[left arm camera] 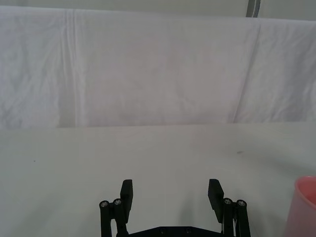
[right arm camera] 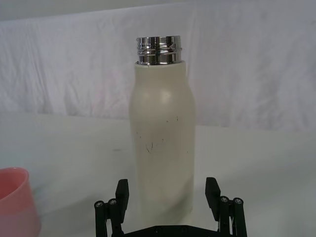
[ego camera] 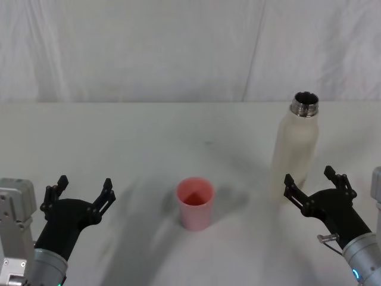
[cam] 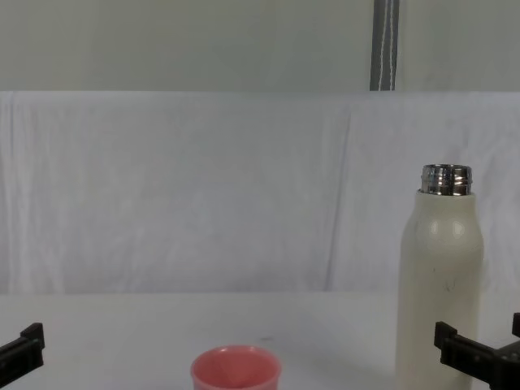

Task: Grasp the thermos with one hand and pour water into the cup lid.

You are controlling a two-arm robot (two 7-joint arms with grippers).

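Right end effector (ego camera: pixel 314 180) sits low over the worktop (ego camera: pixel 149 137), jaws spread wide and holding nothing, lined up just short of the thermos (ego camera: pixel 296 143). From the right wrist view the two black fingers (right arm camera: pixel 121 190) frame the lower body of the bottle with a gap on either side, so nothing is touching yet. That spread looks chosen to clear the bottle's width, and the low aim would put the grip near the base, which may make the tip-over for pouring a long swing.

Over on the other side, the left end effector (ego camera: pixel 80 192) hangs open and empty too, near the front edge, well apart from the bottle and to the left of the cup lid (ego camera: pixel 195 204).

Now the thermos itself: upright on the right of the worktop, cap off, steel threaded neck open to the air. Whether there is water inside, I cannot tell; the mouth looks dark and nothing more.

The pink cup lid stands upright near the middle, mouth up, between the two arms and a little nearer the robot than the bottle. Its inside looks dry and empty. Standing open side up, near the bottle, it is ready to catch a pour, which has not begun.
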